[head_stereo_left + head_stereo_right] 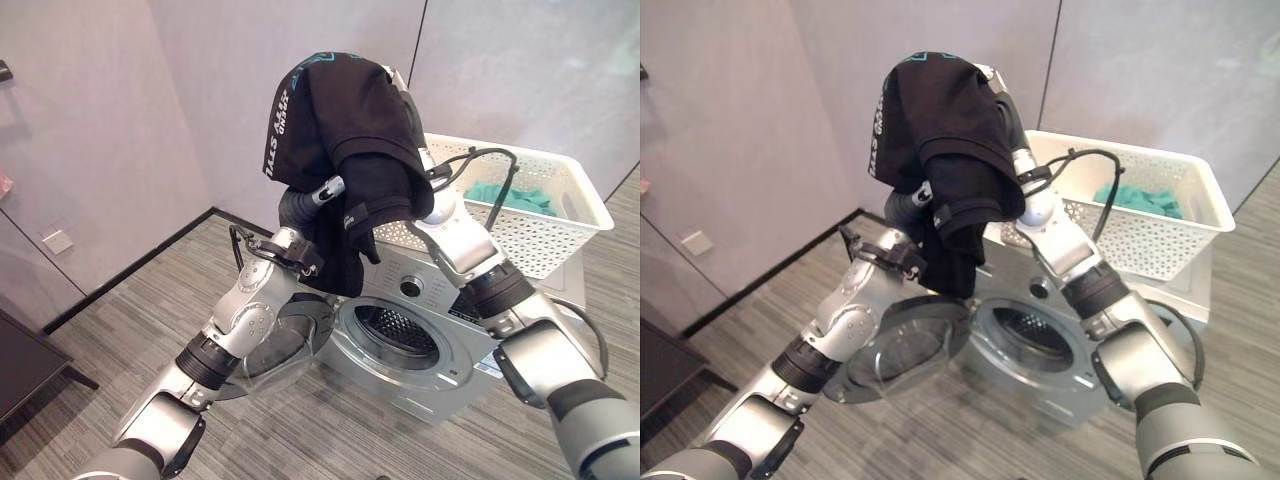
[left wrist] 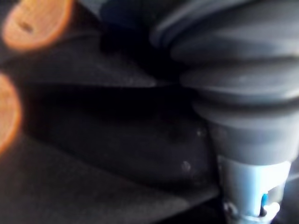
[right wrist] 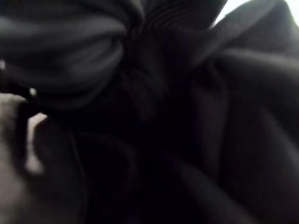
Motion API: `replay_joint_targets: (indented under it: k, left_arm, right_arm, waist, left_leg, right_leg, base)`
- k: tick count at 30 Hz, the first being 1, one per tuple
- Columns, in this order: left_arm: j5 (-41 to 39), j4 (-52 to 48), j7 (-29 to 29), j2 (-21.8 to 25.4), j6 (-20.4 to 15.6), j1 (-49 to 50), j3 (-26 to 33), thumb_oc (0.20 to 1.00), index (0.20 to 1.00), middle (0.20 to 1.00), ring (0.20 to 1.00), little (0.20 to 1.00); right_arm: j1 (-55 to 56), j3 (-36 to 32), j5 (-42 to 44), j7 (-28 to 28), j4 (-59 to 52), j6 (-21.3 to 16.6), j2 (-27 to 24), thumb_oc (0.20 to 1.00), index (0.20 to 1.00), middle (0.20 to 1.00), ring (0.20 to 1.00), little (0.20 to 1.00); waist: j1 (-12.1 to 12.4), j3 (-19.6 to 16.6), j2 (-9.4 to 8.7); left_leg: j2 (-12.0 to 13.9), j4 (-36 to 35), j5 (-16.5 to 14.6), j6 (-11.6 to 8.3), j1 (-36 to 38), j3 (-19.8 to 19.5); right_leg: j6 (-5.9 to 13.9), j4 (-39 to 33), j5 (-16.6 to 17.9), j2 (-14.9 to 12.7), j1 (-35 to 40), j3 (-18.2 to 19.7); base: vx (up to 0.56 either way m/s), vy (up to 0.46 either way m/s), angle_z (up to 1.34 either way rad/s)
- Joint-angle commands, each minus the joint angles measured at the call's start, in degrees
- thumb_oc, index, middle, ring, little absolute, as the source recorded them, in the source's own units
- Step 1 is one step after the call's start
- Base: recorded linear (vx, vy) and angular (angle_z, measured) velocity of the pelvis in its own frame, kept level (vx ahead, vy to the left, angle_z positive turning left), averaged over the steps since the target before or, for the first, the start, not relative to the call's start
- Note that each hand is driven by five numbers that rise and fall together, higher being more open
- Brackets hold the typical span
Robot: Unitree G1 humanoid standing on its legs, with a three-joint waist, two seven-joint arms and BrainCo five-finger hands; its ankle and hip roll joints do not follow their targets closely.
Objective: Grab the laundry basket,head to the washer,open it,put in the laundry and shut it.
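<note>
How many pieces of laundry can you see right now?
2: a black garment draped over both raised hands above the washer, and a teal one in the white basket. More may lie hidden there.

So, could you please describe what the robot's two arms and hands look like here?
Both arms are silver-grey, built of rounded metal segments joined by black ribbed collars. The left arm carries a black bracket near its wrist; a black cable loops off the right arm. Both hands are partly hidden by a black garment, but some of the left hand's fingers can be seen.
</note>
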Motion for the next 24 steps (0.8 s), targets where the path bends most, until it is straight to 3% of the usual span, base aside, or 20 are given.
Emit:
replay_joint_targets:
  k: [1, 13, 14, 15, 16, 24]
  left_arm:
    - [-0.38, -3.69, -1.16, -2.25, -6.23, -12.28, 1.03, 1.000, 1.000, 1.000, 1.000, 1.000]
    - [-0.38, 1.27, -1.26, -8.29, -6.34, -19.88, -0.11, 1.000, 1.000, 1.000, 1.000, 1.000]
    - [-0.81, 1.51, -1.46, -8.71, -6.27, -20.22, -0.20, 0.934, 0.934, 0.934, 0.934, 0.934]
    - [-1.94, 1.87, -2.05, -9.08, -6.13, -20.42, -0.17, 0.561, 0.561, 0.561, 0.561, 0.561]
    - [-1.95, 2.02, -2.03, -9.17, -6.19, -20.51, -0.18, 0.200, 0.200, 0.200, 0.200, 0.200]
    - [-0.92, 2.40, -2.49, -9.56, -6.34, -21.45, -0.18, 0.200, 0.200, 0.200, 0.200, 0.200]
  right_arm:
    - [-2.26, 3.57, -3.78, 3.29, 2.76, 0.54, -1.45, 0.200, 0.200, 0.200, 0.200, 0.200]
    - [0.40, 9.35, -14.73, 7.27, -0.36, -0.07, -8.60, 0.200, 0.200, 0.200, 0.200, 0.200]
    - [0.77, 9.69, -15.33, 7.64, -0.76, -0.13, -9.02, 0.200, 0.200, 0.200, 0.200, 0.200]
    - [2.13, 10.94, -15.74, 9.28, -1.20, -0.37, -10.09, 0.222, 0.222, 0.222, 0.222, 0.222]
    - [2.24, 11.72, -16.30, 10.03, -1.19, -0.37, -10.74, 1.000, 1.000, 1.000, 1.000, 1.000]
    - [5.15, 12.26, -17.79, 11.31, -0.43, -0.36, -13.28, 1.000, 1.000, 1.000, 1.000, 1.000]
  waist:
    - [1.95, -1.11, -1.59]
    - [0.28, -1.49, -1.95]
    - [0.13, -1.57, -1.94]
    - [-0.41, -1.60, -2.02]
    - [-0.46, -1.66, -2.08]
    - [-1.49, -1.99, -1.81]
  left_leg:
    - [-1.70, 1.13, -2.38, -0.17, -0.41, -5.92]
    - [-1.82, 0.76, -2.56, 0.03, 0.09, -5.22]
    - [-1.82, 0.74, -2.58, 0.03, 0.14, -5.24]
    - [-1.81, 0.77, -2.63, 0.03, 0.31, -5.15]
    - [-1.82, 0.74, -2.64, 0.02, 0.36, -5.13]
    - [-1.98, 0.48, -2.69, -0.02, 0.81, -4.88]
  right_leg:
    - [5.67, 3.16, -6.43, -2.98, 5.48, 0.71]
    - [6.20, 3.89, -6.24, -3.04, 4.98, 1.35]
    - [6.21, 3.91, -6.25, -3.04, 4.96, 1.42]
    - [6.25, 4.05, -6.24, -3.05, 4.87, 1.70]
    - [6.25, 4.07, -6.25, -3.06, 4.88, 1.73]
    - [6.35, 4.10, -6.07, -3.33, 4.98, 1.72]
  base:
    - [0.00, 0.000, 0.00]
    - [0.00, 0.003, -0.01]
    - [0.00, 0.007, -0.04]
    - [0.00, 0.008, -0.04]
    - [0.00, 0.000, 0.00]
    - [-0.01, 0.005, -0.07]
